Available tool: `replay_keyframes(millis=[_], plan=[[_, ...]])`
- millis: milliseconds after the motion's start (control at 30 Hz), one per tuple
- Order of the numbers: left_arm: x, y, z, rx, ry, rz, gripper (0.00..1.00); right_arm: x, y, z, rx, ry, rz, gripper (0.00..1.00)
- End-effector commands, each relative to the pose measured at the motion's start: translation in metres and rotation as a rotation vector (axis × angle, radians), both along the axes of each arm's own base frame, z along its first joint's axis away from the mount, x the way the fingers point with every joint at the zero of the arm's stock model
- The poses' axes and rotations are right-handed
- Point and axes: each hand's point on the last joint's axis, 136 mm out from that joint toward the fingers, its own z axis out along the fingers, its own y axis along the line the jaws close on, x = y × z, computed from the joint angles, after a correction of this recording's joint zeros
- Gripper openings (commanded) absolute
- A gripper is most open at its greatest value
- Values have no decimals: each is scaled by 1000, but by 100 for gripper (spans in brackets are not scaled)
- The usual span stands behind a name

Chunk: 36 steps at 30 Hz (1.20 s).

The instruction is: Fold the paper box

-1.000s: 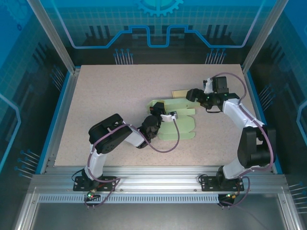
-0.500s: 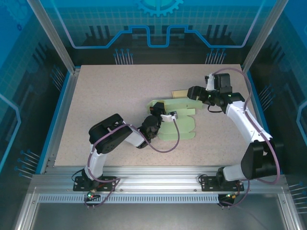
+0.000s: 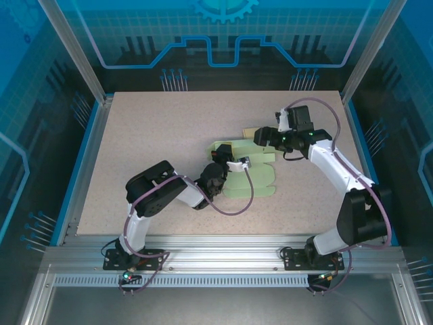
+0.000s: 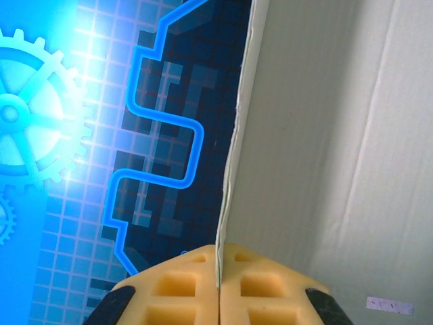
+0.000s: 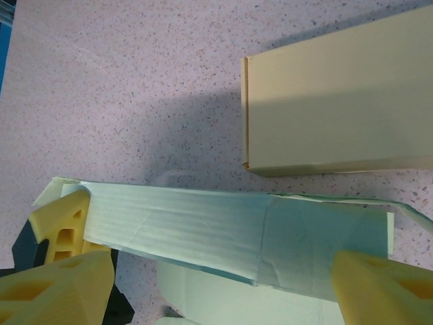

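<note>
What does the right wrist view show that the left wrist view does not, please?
Right wrist view: a cream box on the speckled table, and the right gripper, jaws open, over a raised green flap. Left wrist view: the blue gear backdrop. Both: the paper box and the left gripper, jaws shut on its edge.
</note>
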Motion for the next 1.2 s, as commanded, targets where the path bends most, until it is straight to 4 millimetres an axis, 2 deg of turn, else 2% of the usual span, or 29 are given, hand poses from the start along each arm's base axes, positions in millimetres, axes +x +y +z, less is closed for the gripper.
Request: replay_keyframes(millis=[0, 233, 567, 700, 833, 900, 967, 1033, 1167], plan=[[2, -5, 13, -42, -41, 9, 7, -3, 1, -15, -19, 33, -8, 85], [3, -6, 14, -44, -44, 9, 7, -1, 1, -22, -31, 46, -20, 87], [3, -11, 12, -46, -43, 5, 8, 4, 40, -23, 91, 44, 9, 76], [2, -11, 11, -42, -42, 2, 8, 8, 46, -24, 103, 36, -10, 73], [1, -10, 10, -41, -40, 4, 8, 7, 40, -22, 65, 34, -22, 68], [2, -9, 10, -42, -38, 8, 8, 4, 35, -22, 43, 42, -30, 69], [2, -6, 10, -43, -37, 14, 8, -3, 26, -20, 15, 47, -41, 77], [2, -4, 11, -46, -36, 17, 8, -12, 18, -14, -11, 40, -50, 81], [3, 3, 11, -50, -27, 27, 8, -39, -2, 0, -59, 13, -82, 92]])
